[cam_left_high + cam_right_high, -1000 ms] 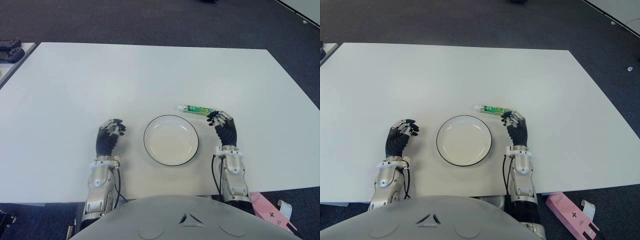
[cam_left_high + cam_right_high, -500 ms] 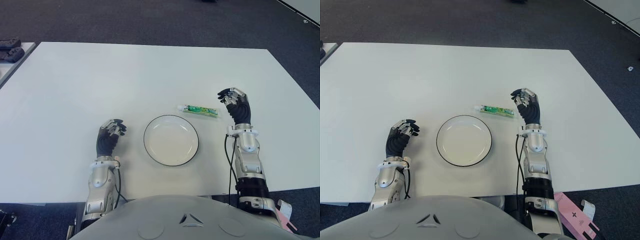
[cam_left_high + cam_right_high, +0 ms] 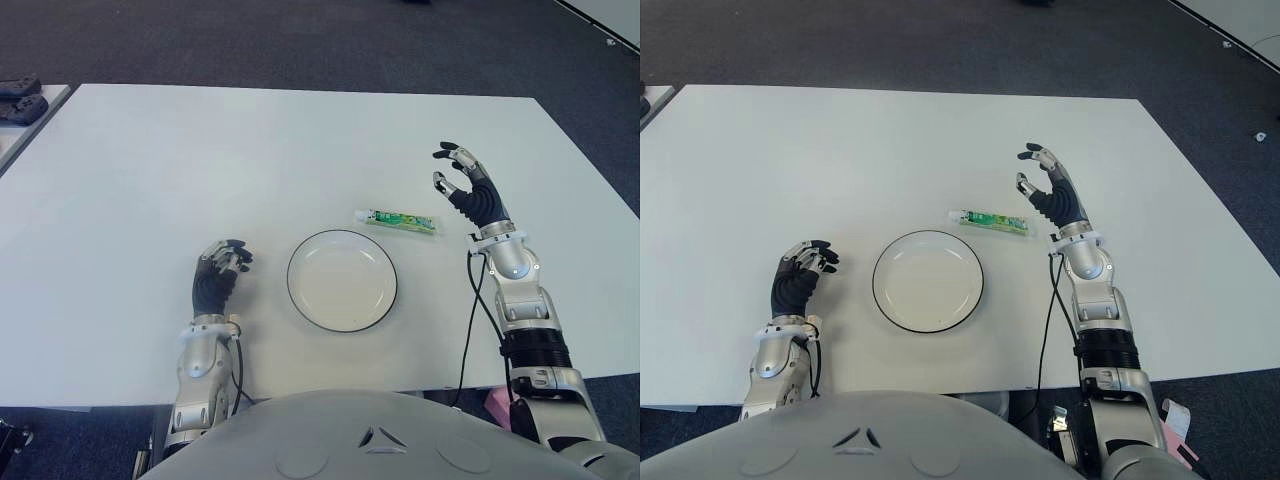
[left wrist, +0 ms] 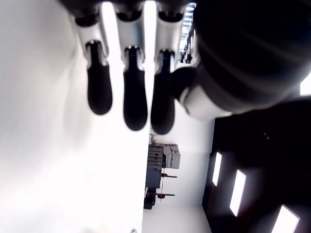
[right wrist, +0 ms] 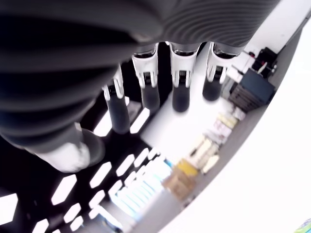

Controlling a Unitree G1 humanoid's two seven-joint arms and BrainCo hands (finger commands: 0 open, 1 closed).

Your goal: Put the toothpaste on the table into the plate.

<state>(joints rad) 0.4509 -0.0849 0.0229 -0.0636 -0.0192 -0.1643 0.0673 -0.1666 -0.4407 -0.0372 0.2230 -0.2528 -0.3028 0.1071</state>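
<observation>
The toothpaste, a green and white tube, lies flat on the white table just beyond the right rim of the plate. The white plate with a dark rim sits empty in front of me. My right hand is raised right of and a little beyond the tube's right end, fingers spread and holding nothing; the right wrist view shows the same spread fingers. My left hand shows left of the plate, fingers relaxed and empty.
Dark objects lie on a neighbouring table at the far left. A pink box shows on the floor at the lower right, past the table's near edge. Dark carpet surrounds the table.
My right hand has lifted from beside the tube's right end, moved away from me and to the right, and spread its fingers. The toothpaste and left hand have stayed put.
</observation>
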